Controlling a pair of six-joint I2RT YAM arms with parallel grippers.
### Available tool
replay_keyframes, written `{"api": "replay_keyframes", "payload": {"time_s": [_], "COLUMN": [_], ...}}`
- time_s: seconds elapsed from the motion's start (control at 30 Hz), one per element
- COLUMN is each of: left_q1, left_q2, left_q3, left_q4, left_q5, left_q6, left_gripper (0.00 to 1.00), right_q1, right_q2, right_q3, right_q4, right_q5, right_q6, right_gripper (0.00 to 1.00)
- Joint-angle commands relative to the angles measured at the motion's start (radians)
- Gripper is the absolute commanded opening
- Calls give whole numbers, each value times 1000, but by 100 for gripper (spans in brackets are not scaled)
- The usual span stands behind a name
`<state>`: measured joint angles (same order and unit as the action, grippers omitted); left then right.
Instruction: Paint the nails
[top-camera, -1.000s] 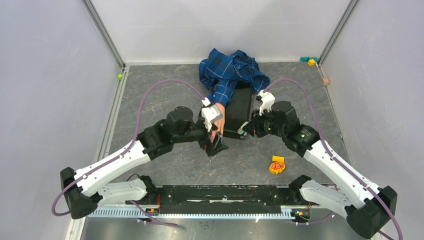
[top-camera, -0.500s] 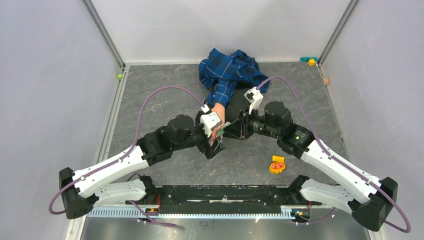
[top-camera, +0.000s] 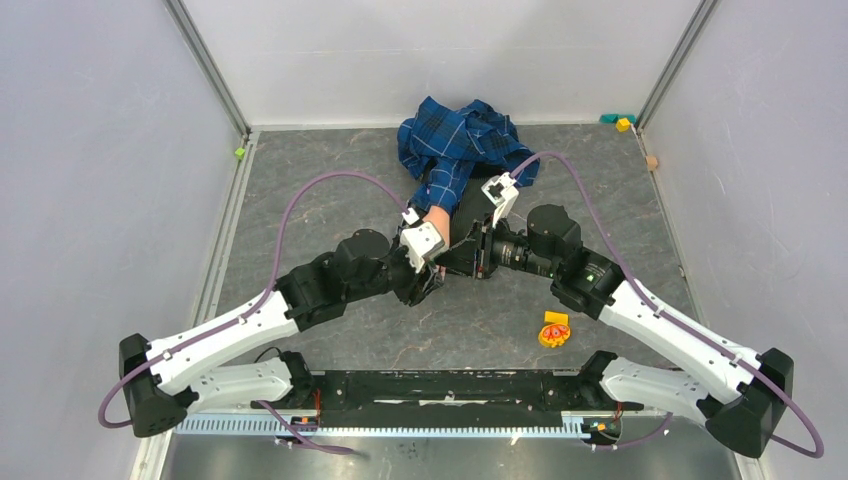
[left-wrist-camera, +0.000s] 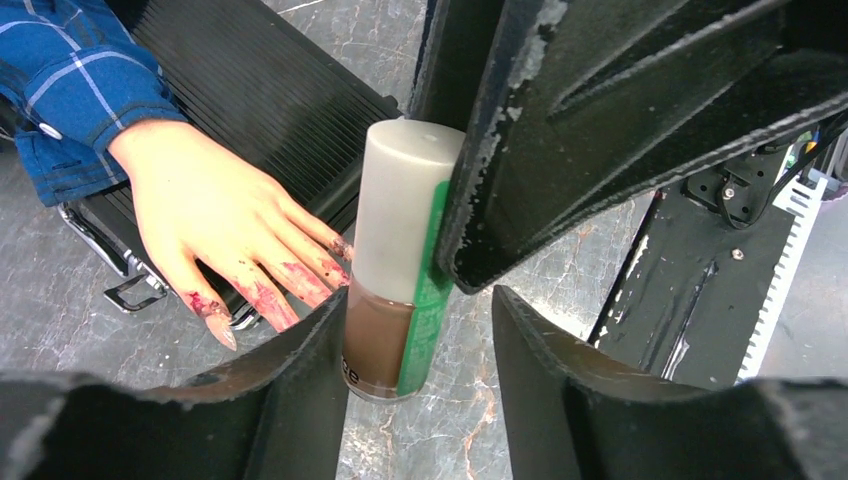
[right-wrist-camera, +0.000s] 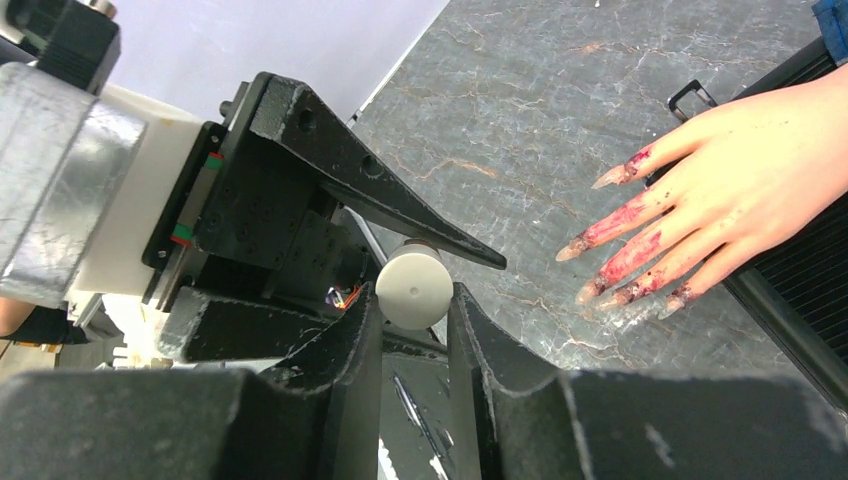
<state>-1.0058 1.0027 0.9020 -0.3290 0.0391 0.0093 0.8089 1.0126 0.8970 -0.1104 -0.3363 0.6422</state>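
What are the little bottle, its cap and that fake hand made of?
The bottle: probably clear glass, brown liquid showing through, green label. The cap: matte off-white, likely plastic. The hand: smooth, pale, seamless, perhaps vinyl or silicone; hard to tell.

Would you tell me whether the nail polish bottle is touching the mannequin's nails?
Apart. The right wrist view shows a strip of bare table between the nail polish bottle and the nails. In the left wrist view they merely look adjacent.
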Motion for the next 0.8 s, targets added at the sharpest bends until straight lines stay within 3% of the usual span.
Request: {"api": "replay_keyframes", "payload": {"time_s": [0.0, 0.13, 0.23, 0.27, 0.43, 0.77], "left_q1": [-3, -4, -4, -3, -4, -3], "left_q2": [8, 7, -2, -5, -32, -95], "left_q3": [29, 35, 38, 40, 65, 81], "left_q4": [14, 16, 19, 16, -3, -57], "left_q5": [-28, -24, -30, -35, 7, 274], "left_q6": [16, 3, 1, -32, -71, 18], "left_gripper": [51, 32, 6, 2, 2, 2], "right_q1": [9, 13, 14, 14, 17, 16], "right_q2": [-6, -12, -14, -16, -36, -50], "right_q3": [36, 22, 9, 8, 21, 49], "right_q4": [58, 58, 57, 55, 2, -44], "right_q5": [-18, -14, -11, -12, 16, -87], "right_q6": [13, 13, 2, -10, -80, -208], "right_gripper": [0, 0, 0, 0, 0, 0]}}
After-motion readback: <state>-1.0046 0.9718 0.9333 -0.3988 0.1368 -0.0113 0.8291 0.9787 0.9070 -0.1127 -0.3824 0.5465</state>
